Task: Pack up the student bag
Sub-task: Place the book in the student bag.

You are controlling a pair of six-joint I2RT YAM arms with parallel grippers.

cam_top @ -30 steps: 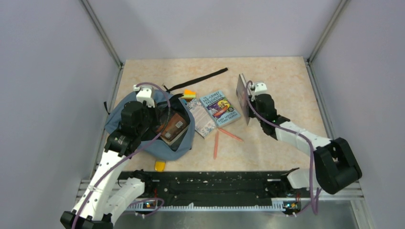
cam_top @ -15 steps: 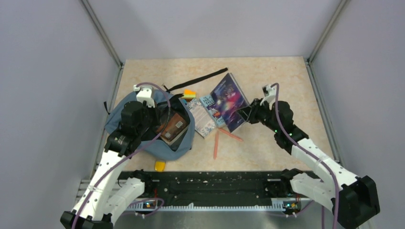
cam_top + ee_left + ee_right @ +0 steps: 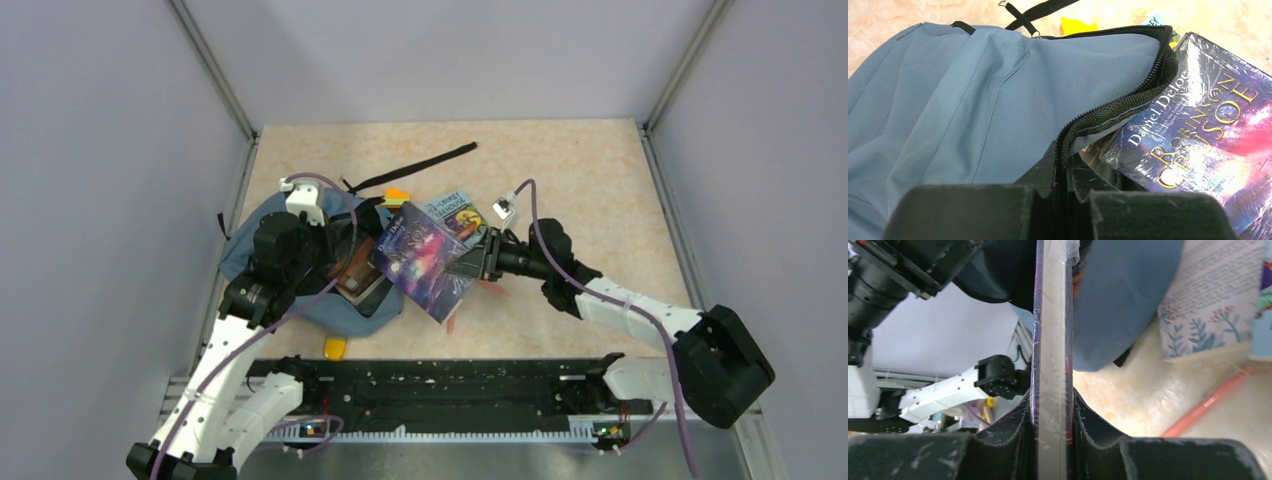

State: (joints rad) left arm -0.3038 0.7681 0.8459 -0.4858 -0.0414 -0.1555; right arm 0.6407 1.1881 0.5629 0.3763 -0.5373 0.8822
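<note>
The right gripper (image 3: 472,262) is clamped on one edge of a glossy purple paperback (image 3: 420,258). Seen from above, it carries the paperback tilted over the table (image 3: 580,180), the far end reaching the open mouth of the student bag (image 3: 245,228). The bag lies at the left of the table with its opening toward the right and a brown item (image 3: 360,272) inside, and the left gripper (image 3: 335,248) is closed tight on the bag's upper rim. Just right of the bag an illustrated book (image 3: 458,210) lies flat, partly under the held paperback. A black strap (image 3: 420,165) trails behind the bag, and a small yellow object (image 3: 335,348) sits at its near edge. From the left wrist, the black fingers (image 3: 968,210) pinch the zipper trim (image 3: 1118,107) of the slate-blue flap, and the paperback's cover, reading Robinson Crusoe, sits right beside that rim. From the right wrist, the fingers (image 3: 998,450) press both faces of the paperback, seen edge-on. Blue bag fabric shows beyond it, and a pink pencil (image 3: 1208,402) lies on the table to the right.
</note>
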